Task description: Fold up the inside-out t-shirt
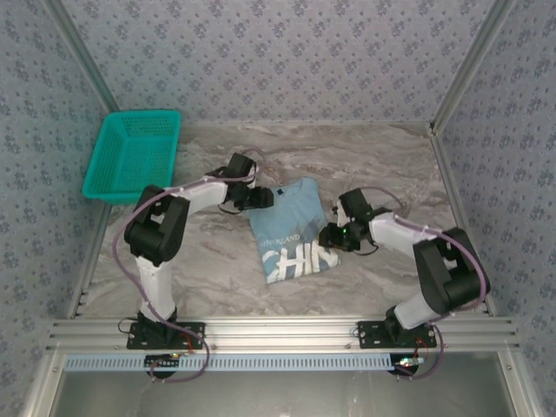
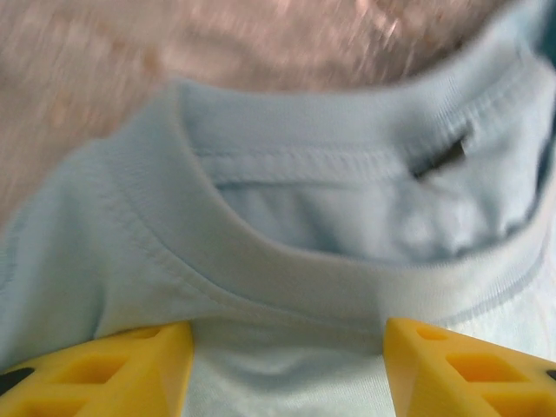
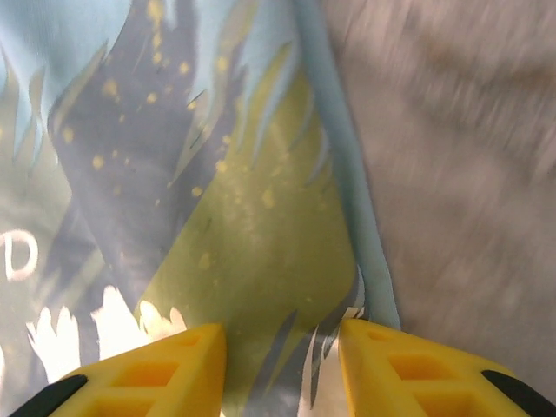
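The shirt (image 1: 291, 230) lay on the table (image 1: 373, 165); the basket (image 1: 133, 156) stood well behind-left of it, left gripper (image 1: 261, 198) at its rear-left edge, right gripper (image 1: 328, 236) at its right edge.

The t-shirt (image 1: 291, 230) is pale sky blue, with white lettering and a navy-and-olive print flecked yellow. Left of the t-shirt, the basket (image 1: 135, 161) is teal mesh. The table (image 1: 365, 165) is marbled grey-beige; the walls (image 1: 278, 52) are grey with small flowers. The left gripper (image 2: 288, 334) and right gripper (image 3: 280, 334) have yellow fingers.
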`<state>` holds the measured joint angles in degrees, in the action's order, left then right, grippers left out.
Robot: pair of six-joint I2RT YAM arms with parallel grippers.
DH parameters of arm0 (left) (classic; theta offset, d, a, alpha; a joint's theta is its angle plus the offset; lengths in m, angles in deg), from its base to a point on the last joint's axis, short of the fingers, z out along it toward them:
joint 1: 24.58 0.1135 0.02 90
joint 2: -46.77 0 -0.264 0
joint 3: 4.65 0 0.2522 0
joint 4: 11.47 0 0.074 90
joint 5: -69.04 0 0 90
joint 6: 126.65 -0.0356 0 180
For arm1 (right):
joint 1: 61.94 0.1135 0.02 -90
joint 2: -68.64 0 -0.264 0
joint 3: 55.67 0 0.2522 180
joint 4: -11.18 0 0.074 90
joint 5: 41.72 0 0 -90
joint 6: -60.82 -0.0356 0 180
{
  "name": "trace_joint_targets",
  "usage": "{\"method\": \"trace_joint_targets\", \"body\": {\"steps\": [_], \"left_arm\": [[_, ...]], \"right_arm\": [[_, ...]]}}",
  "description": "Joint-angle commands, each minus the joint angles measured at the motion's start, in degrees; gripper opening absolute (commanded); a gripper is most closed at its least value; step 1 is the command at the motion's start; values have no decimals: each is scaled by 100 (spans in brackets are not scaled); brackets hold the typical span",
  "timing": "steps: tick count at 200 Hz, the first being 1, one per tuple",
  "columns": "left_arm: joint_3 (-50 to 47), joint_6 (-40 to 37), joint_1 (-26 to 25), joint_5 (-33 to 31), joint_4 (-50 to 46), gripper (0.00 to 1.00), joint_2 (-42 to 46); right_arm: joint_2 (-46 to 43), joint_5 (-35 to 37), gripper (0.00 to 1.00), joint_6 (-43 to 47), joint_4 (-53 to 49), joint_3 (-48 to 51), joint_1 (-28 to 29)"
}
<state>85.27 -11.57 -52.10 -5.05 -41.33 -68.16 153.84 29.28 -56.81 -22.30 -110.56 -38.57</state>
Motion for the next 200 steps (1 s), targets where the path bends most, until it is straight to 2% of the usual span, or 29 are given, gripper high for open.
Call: {"method": "trace_joint_targets", "body": {"steps": [1,22,39,52,71,105,136,200], "left_arm": [[632,-689,3,137,-367,60,-282],[777,-751,19,204,-369,61,-34],[577,-720,80,85,-143,63,409],[314,-645,179,-76,66,64,741],[-35,-473,465,-280,135,68,996],[-89,-180,1053,474,6,69,647],[167,-179,1030,922,-30,71,201],[370,-342,858,1070,-175,72,-393]], "right_arm": [[-578,336,41,-556,-44,319,289],[-925,503,46,-311,-289,1,175],[-898,489,53,52,72,-370,-23],[-496,359,57,184,459,-695,-252],[476,170,59,536,418,-1502,-523],[1798,-38,64,902,307,-2663,-792],[2537,-16,67,1237,-93,-3606,-809],[3235,-12,68,1424,-325,-4016,-707]]}}
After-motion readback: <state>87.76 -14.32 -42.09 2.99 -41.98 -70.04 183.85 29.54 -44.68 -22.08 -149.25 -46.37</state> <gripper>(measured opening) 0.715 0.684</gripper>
